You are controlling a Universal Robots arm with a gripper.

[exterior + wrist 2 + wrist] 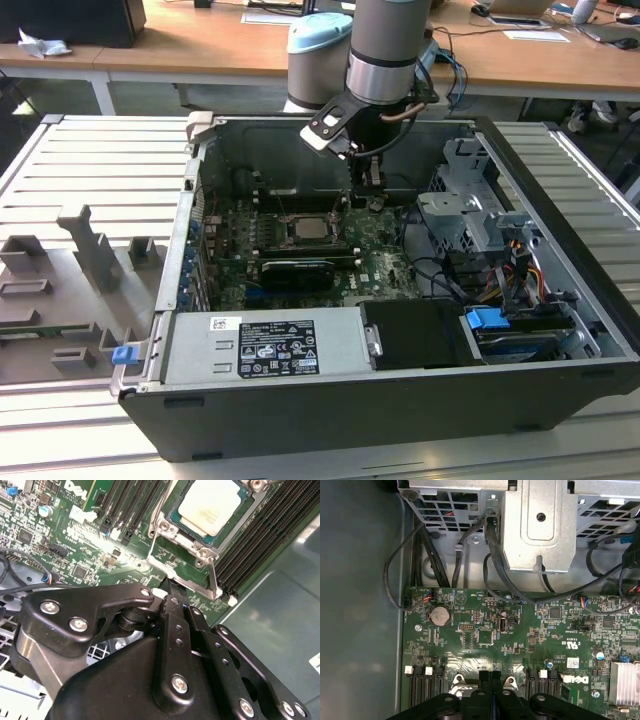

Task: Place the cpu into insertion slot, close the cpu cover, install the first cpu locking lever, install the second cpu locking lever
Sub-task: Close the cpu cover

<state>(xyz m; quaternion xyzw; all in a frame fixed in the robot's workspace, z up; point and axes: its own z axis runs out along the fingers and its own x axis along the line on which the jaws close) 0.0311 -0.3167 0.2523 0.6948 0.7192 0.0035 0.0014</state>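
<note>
Grey ribbed table [80,150] holds an open computer case [330,420], and the arm reaches down into it.

Nearest, in front of the insertion slot [186,529], a silver power box [265,345] lies along the case's front wall. Past the box, the green motherboard [385,260] lies flat on the floor of the case, and the slot sits in it.

The cpu [210,507] is in the insertion slot, pale face up. The cpu cover [249,507] is a thin metal frame and it lies around the chip. Long black memory slots [255,545] run along beside the insertion slot.

The gripper [171,586] hangs low over the board, just beside the insertion slot on the exterior view's right. Its two black fingers [485,676] are pressed together, and nothing can be seen between them. A thin wire lever [214,577] runs off a corner of the insertion slot, close to the fingertips. I cannot tell if they touch it.

Farther from the insertion slot on that same side, a grey metal drive cage [540,525] stands with black cables under it. Far behind the insertion slot, past the case, are wooden desks [200,50].
</note>
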